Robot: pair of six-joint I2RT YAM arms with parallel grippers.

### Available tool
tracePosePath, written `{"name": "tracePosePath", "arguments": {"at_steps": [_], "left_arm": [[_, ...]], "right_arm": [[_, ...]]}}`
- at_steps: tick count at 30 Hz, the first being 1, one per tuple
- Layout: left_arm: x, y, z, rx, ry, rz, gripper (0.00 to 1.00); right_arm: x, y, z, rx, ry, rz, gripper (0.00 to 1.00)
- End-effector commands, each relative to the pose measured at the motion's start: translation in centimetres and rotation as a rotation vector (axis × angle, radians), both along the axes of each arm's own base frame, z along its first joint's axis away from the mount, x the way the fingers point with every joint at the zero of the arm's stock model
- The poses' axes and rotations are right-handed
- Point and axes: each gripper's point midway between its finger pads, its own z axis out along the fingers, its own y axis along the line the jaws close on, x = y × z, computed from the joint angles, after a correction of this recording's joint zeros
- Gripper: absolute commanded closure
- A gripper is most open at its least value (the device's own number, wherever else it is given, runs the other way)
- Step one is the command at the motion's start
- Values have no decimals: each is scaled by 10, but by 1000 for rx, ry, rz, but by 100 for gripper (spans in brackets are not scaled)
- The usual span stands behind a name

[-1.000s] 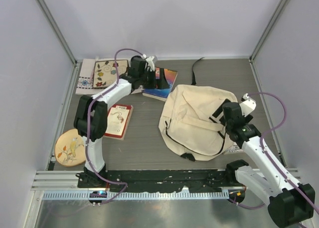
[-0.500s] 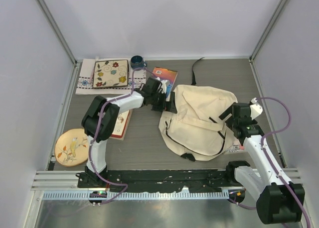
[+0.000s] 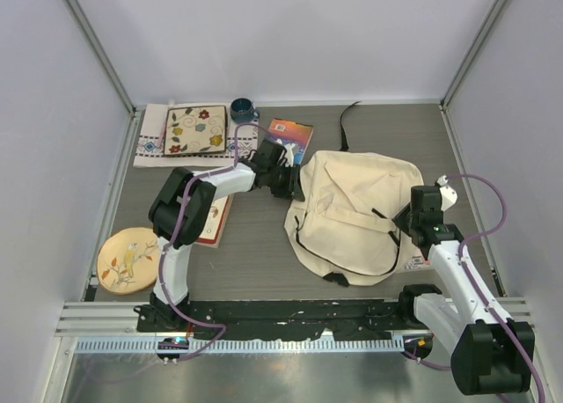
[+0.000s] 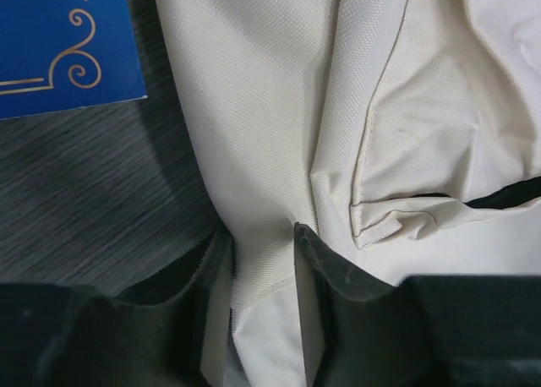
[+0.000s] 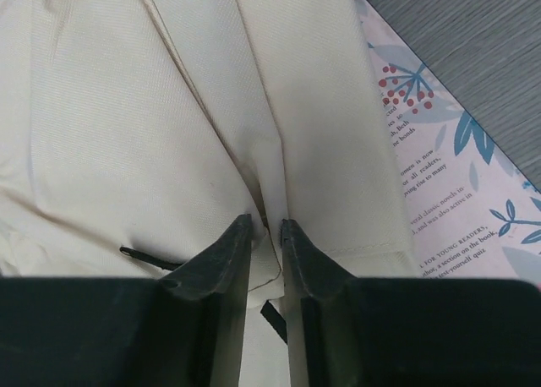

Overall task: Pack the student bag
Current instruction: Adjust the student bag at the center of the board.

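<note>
Pinching fabric, the left tool (image 4: pixel 262 235) grips the left edge of the student bag (image 3: pixel 347 218), the right tool (image 5: pixel 266 224) its right edge

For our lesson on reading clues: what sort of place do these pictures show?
Probably a robot test cell: two white-and-black arms bolted to a metal rail, plain pale walls boxing in a dark grey table, with a cream fabric backpack on it.

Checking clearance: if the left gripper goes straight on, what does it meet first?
The student bag: its cream fabric sits between the fingers of the left gripper. The blue book lies off to one side, likely clear.
</note>
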Motion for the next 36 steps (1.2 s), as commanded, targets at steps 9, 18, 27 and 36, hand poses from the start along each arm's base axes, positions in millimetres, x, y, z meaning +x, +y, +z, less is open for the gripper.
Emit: {"name": "tracePosePath", "arguments": {"at_steps": [9,18,27,36], "left_arm": [[-26,-30,18,-99,25,-92,100],[-25,-47,98,-180,-165,-143,100],[-22,-25,156,-174,-330,-76,100],[-22,37,159,-44,-412,137,100]], "right_arm": [[13,23,9,88,-87,88,89],[20,23,37,91,-201,84,99],[36,48,77,187,-349,188,99],[77,96,111,346,-414,373,99]]}}
